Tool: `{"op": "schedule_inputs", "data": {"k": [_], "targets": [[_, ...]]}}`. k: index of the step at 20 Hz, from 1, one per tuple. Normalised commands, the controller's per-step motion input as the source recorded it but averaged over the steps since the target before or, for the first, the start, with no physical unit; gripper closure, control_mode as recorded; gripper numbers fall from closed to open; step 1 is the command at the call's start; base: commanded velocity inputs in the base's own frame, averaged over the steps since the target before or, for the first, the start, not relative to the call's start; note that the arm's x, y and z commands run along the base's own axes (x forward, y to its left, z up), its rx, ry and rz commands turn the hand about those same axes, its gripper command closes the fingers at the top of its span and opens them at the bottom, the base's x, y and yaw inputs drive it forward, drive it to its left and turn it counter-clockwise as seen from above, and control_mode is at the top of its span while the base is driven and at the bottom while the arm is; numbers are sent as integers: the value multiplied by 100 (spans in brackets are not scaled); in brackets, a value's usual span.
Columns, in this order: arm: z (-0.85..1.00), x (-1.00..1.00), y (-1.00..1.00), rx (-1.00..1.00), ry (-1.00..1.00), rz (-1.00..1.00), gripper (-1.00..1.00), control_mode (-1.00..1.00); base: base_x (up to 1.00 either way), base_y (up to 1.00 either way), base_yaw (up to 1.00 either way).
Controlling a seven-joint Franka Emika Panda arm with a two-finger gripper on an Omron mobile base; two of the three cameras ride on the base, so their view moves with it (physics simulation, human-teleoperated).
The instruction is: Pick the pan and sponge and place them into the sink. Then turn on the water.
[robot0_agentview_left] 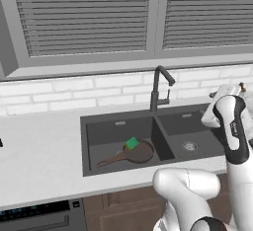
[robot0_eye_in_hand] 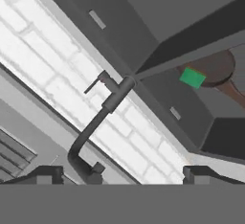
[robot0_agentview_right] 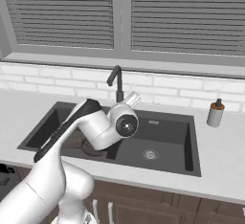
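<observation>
Looking into the sink [robot0_agentview_left: 94, 148], we see the sponge [robot0_agentview_left: 132, 143] on the pan [robot0_agentview_left: 137, 152] at seven o'clock of the faucet [robot0_agentview_left: 159, 88]; our gripper [robot0_eye_in_hand: 119, 174] gapes wide, empty.

So the sink [robot0_agentview_left: 94, 146] is set into the counter [robot0_agentview_left: 39, 151], two basins side by side. The pan [robot0_agentview_left: 136, 153] is lying in the left basin with its handle pointing left, and the sponge [robot0_agentview_left: 132, 143] sits right on top of the pan. The faucet [robot0_agentview_left: 159, 89] stands behind the sink, right about at the divider between basins, with the brick wall behind it. A soap bottle [robot0_agentview_right: 215, 113] is on the counter off to the right of the sink. My gripper [robot0_eye_in_hand: 119, 174] is up near the faucet.
</observation>
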Motion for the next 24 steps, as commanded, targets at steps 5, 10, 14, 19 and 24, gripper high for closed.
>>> {"op": "schedule_inputs", "data": {"k": [5, 10, 14, 19, 24], "targets": [[-23, 77, -3, 10, 11, 0, -100, -100, 0, 0, 0], [-30, 83, 0, 2, 5, 0, -100, -100, 0, 0, 0], [-47, 71, 0, 0, 0, 0, -100, -100, 0, 0, 0], [-46, 54, 0, 2, 0, 0, -100, -100, 0, 0, 0], [-40, 36, -6, 5, -1, 0, -100, -100, 0, 0, 0]]}}
